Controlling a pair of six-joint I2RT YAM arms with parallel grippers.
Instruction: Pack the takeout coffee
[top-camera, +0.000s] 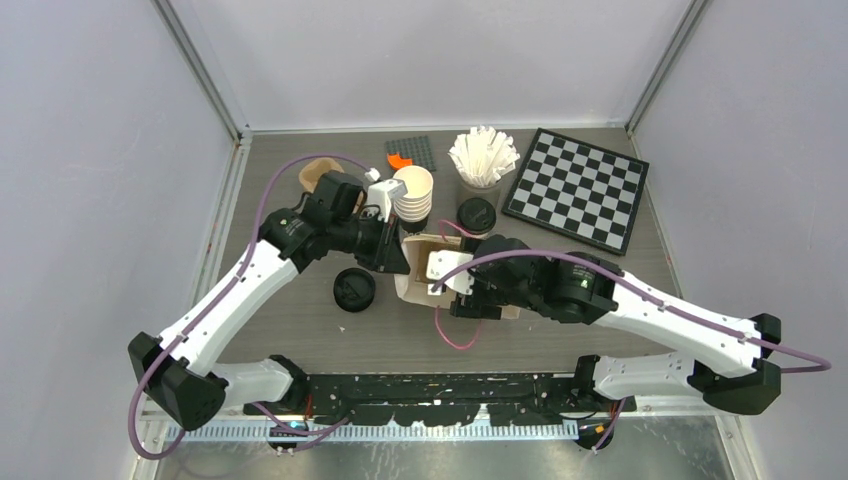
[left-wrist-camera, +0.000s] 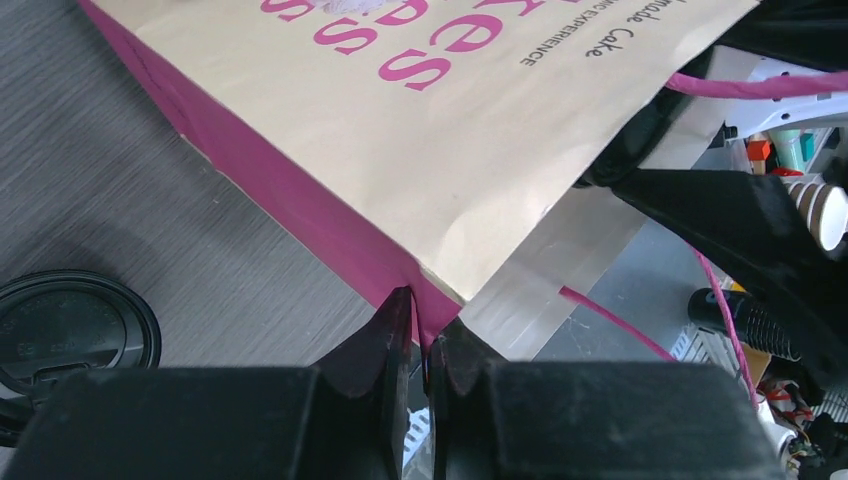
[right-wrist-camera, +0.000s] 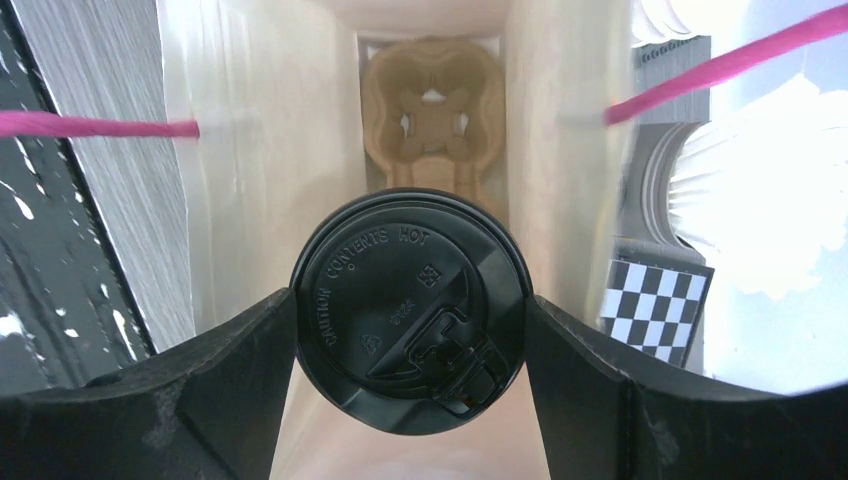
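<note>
A takeout coffee cup with a black lid (right-wrist-camera: 400, 290) hangs over the open mouth of a tan paper bag (top-camera: 420, 262). My right gripper (right-wrist-camera: 410, 330) is shut on it, a finger touching each side of the lid. Only the lid shows; the cup body is hidden beneath. A brown cup carrier (right-wrist-camera: 430, 110) lies at the bottom of the bag. My left gripper (left-wrist-camera: 425, 322) is shut on the bag's pink side fold (left-wrist-camera: 330, 235) at a corner of the rim. In the top view both grippers meet at the bag, mid-table.
A black lid (top-camera: 354, 290) sits left of the bag and another (top-camera: 476, 214) behind it; what is under them does not show. Further back stand stacked lidless cups (top-camera: 415, 192), a holder of white sticks (top-camera: 483, 155), a chessboard (top-camera: 578, 188) and a grey plate (top-camera: 412, 152).
</note>
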